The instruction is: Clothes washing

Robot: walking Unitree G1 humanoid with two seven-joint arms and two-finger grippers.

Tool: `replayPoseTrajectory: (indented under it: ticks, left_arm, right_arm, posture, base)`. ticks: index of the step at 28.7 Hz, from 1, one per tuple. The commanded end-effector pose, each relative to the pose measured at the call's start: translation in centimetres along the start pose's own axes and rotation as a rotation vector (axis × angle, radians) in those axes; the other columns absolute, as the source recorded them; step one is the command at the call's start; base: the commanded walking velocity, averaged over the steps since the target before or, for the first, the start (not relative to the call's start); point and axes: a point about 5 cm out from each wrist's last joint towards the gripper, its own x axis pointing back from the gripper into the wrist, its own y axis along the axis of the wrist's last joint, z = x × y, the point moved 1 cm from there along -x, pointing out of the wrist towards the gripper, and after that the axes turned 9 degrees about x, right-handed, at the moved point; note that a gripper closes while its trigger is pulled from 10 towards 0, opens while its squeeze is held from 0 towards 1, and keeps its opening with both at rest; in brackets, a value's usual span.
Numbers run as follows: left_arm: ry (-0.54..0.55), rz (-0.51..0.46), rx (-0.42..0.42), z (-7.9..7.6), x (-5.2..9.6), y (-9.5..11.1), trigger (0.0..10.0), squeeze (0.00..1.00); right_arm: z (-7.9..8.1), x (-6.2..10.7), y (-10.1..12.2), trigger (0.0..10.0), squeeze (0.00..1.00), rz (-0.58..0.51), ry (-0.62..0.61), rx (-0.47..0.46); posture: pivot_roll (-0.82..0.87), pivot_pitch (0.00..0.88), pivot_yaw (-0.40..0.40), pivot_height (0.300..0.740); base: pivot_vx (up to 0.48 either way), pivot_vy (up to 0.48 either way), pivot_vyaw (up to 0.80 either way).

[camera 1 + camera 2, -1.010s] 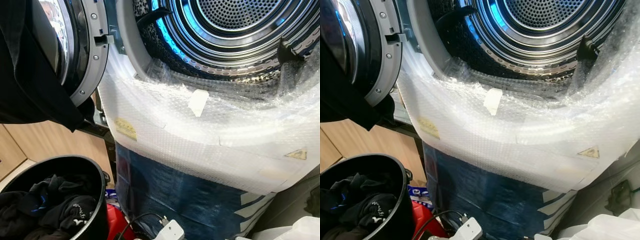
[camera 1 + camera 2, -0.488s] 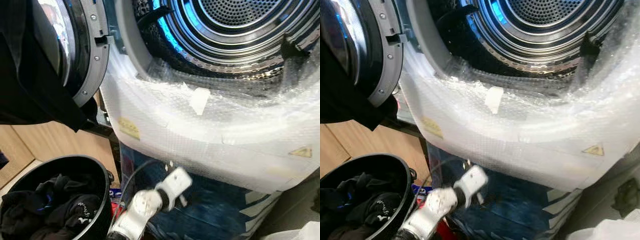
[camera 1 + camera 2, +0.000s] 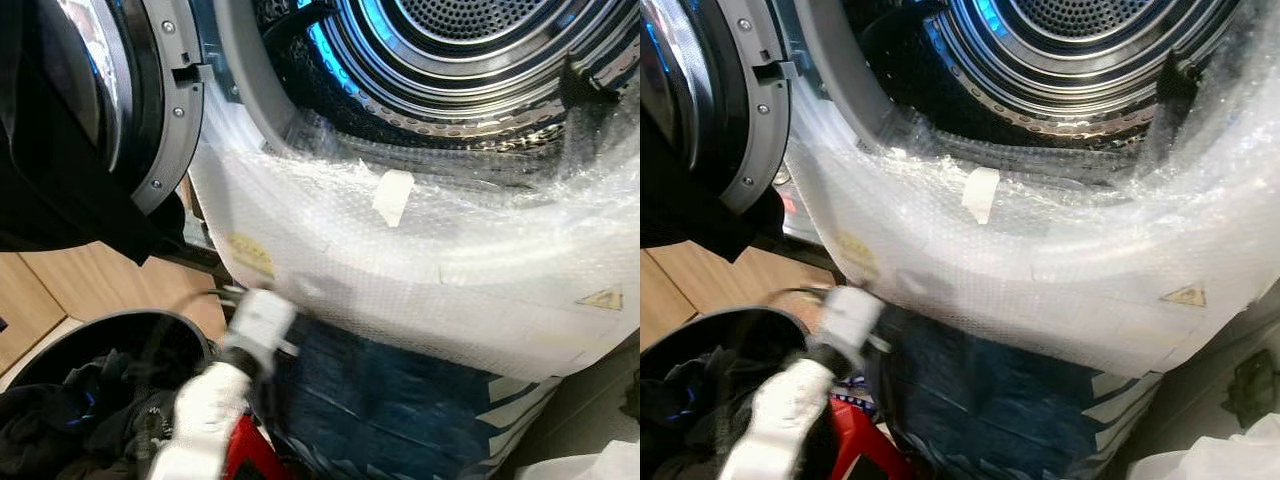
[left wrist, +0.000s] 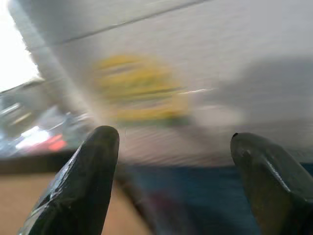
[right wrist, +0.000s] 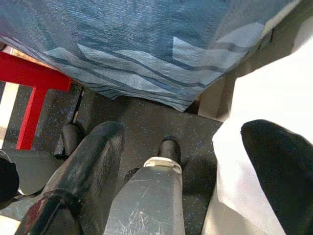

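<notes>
Two eye views look down on the washing machine (image 3: 420, 270), its front wrapped in bubble wrap (image 3: 400, 250), with a blue covering (image 3: 400, 400) below the wrap; the drum (image 3: 450, 60) stands open at the top of the machine, steel and perforated, lit blue along its rim; the door (image 3: 130, 100) is swung wide to the machine's left, and a dark cloth (image 3: 60, 190) hangs over it; a strip of tape (image 3: 392, 196) sits on the wrap just under the drum's mouth, a yellow label (image 3: 252, 255) lower and to the machine's left, and a yellow triangle (image 3: 600, 299) toward its right; down beside the machine's lower left corner stands a black basket (image 3: 190, 335), and the dark clothes (image 3: 80, 420) lie in it, none in the drum; the left arm (image 3: 215, 395), silver and blurred, rises beside the basket, against the machine's lower left front; something red (image 3: 855, 440) shows low between basket and machine.

Left wrist view: the left gripper (image 4: 173, 181) faces the machine's wrapped front close by, the yellow label blurred ahead of it; its black fingers (image 4: 83, 191) stand well apart, nothing between them.

Right wrist view: the right gripper (image 5: 186, 166) hangs low by the machine's foot, over dark flooring (image 5: 142, 127); its fingers are spread and empty; the blue covering's edge lies ahead, a red frame (image 5: 36, 93) to one side, white sheeting (image 5: 264, 98) to the other.
</notes>
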Motion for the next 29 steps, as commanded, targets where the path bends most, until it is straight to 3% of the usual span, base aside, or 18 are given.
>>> replayPoseTrajectory:
  ticks: [1, 2, 3, 5, 7, 9, 10, 14, 15, 16, 19, 27, 28, 29]
  left_arm:
    - [0.111, 0.023, 0.040, 2.0, 0.3, 0.2, 10.0, 0.00]
    - [0.190, 0.069, 0.057, 3.9, 0.3, -0.3, 10.0, 0.00]
    - [0.190, 0.069, 0.057, 3.9, 0.3, -0.3, 10.0, 0.00]
    - [0.270, 0.200, 0.075, 5.9, 0.7, -2.1, 10.0, 0.00]
    - [0.308, 0.257, 0.086, 6.8, 0.8, -3.0, 10.0, 0.00]
    - [0.370, 0.280, 0.128, 8.1, 0.9, -3.5, 10.0, 0.00]
    - [0.456, 0.292, 0.212, 10.0, 1.0, -3.8, 10.0, 0.00]
    - [0.534, 0.319, 0.259, 11.6, 1.4, -4.3, 10.0, 0.00]
    - [0.581, 0.320, 0.304, 12.4, 1.7, -4.4, 10.0, 0.99]
    - [0.586, 0.321, 0.317, 12.5, 1.7, -4.4, 10.0, 1.00]
    - [0.614, 0.321, 0.276, 13.4, 1.9, -4.1, 10.0, 1.00]
    - [0.612, 0.386, 0.278, 14.4, 2.7, -4.8, 10.0, 1.00]
    - [0.613, 0.389, 0.265, 14.8, 2.9, -4.8, 10.0, 0.45]
    - [0.620, 0.392, 0.262, 15.0, 3.0, -4.9, 10.0, 0.00]
  right_arm:
    - [0.1, 0.0, -0.2, 10.0, 0.00, 0.014, 0.014, 0.019]
    - [0.1, -0.1, 0.1, 10.0, 0.00, 0.008, 0.012, 0.018]
    - [0.1, -0.1, 0.1, 10.0, 0.00, 0.008, 0.012, 0.018]
    - [0.3, -0.2, 0.5, 10.0, 0.00, -0.003, 0.015, 0.017]
    - [0.3, -0.2, 0.6, 10.0, 0.00, -0.003, 0.017, 0.017]
    - [0.5, -0.2, 0.6, 10.0, 0.00, -0.004, 0.019, 0.016]
    - [0.5, -0.2, 0.6, 10.0, 0.00, -0.005, 0.024, 0.022]
    - [0.5, -0.2, 0.5, 10.0, 0.00, -0.004, 0.025, 0.024]
    - [0.5, -0.1, 0.5, 10.0, 0.00, -0.004, 0.024, 0.027]
    - [0.4, -0.1, 0.5, 10.0, 0.00, -0.004, 0.023, 0.027]
    - [0.1, -0.1, 0.5, 10.0, 0.00, -0.003, 0.018, 0.027]
    - [0.1, -0.2, 0.8, 10.0, 0.00, -0.015, 0.023, 0.025]
    - [0.2, -0.2, 1.0, 10.0, 0.00, -0.023, 0.025, 0.015]
    - [0.2, -0.2, 1.0, 10.0, 0.00, -0.020, 0.027, 0.025]
  posture:
    - [0.05, 0.049, 0.022, 0.740]
    - [0.05, 0.045, 0.022, 0.740]
    - [0.05, 0.045, 0.022, 0.740]
    - [0.05, 0.043, 0.023, 0.740]
    - [0.05, 0.041, 0.022, 0.740]
    - [0.04, 0.038, 0.020, 0.740]
    - [0.04, 0.038, 0.018, 0.740]
    - [0.04, 0.035, 0.013, 0.740]
    - [0.03, 0.036, 0.012, 0.740]
    - [0.03, 0.035, 0.010, 0.740]
    - [0.04, 0.034, 0.007, 0.740]
    - [0.04, 0.035, 0.006, 0.740]
    - [0.03, 0.036, 0.004, 0.740]
    - [0.03, 0.036, 0.004, 0.740]
  base:
    - [0.000, 0.000, 0.00]
    - [0.000, 0.000, 0.00]
    - [0.000, 0.000, 0.00]
    - [0.000, 0.000, 0.00]
    - [0.000, 0.000, 0.00]
    - [0.000, 0.000, 0.00]
    - [0.000, 0.000, 0.00]
    - [0.000, 0.000, 0.00]
    - [0.000, 0.000, 0.00]
    - [0.000, 0.000, 0.00]
    - [0.000, 0.000, 0.00]
    - [0.000, 0.000, 0.00]
    - [0.000, 0.000, 0.00]
    - [0.000, 0.000, 0.00]
